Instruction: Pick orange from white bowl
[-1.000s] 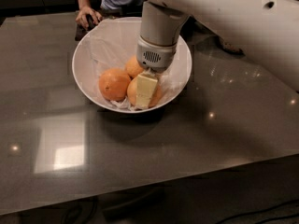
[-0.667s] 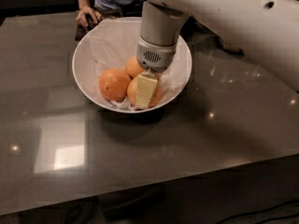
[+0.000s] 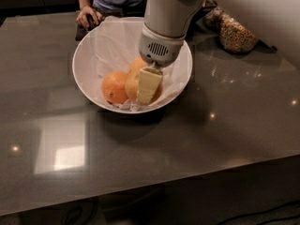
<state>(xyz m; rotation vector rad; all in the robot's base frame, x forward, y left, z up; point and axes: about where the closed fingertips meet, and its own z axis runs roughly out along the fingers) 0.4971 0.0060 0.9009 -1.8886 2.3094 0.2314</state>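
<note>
- Three round fruits in the white bowl, all huddled beneath and around the gripper, bedded on crumpled tissue paper, likely there to stop them rolling
- Down inside the bowl with the gripper: grey wrist housing above the fruit, pale tip laid across the front of the orange
- Cannot tell how wide the gripper stands or whether anything is held; only its near face on show, the rest hidden by the fruit
- Immediately behind the gripper's tip, touching it or nearly so: the orange, palest of the three, yellow-orange, in the bowl toward the near wall
- Just beside the gripper toward the view's left: a deeper orange fruit, pressed against the target, so little spare room on that side
- Behind the gripper and partly under its housing: a third orange fruit, mostly covered
- Judged as the start of the lift, though any grip on the target can't be seen: gripper rising, fruit perhaps starting to come up
- Worth care: crowding neighbours, a round skin apt to slip, a shallow bowl free to slide on the glossy dark table
- Well beyond the gripper, past the far rim: a person's hand at the table's far edge
- Well apart from the gripper toward the view's right: a glass jar of cereal, out of the way of the work
</note>
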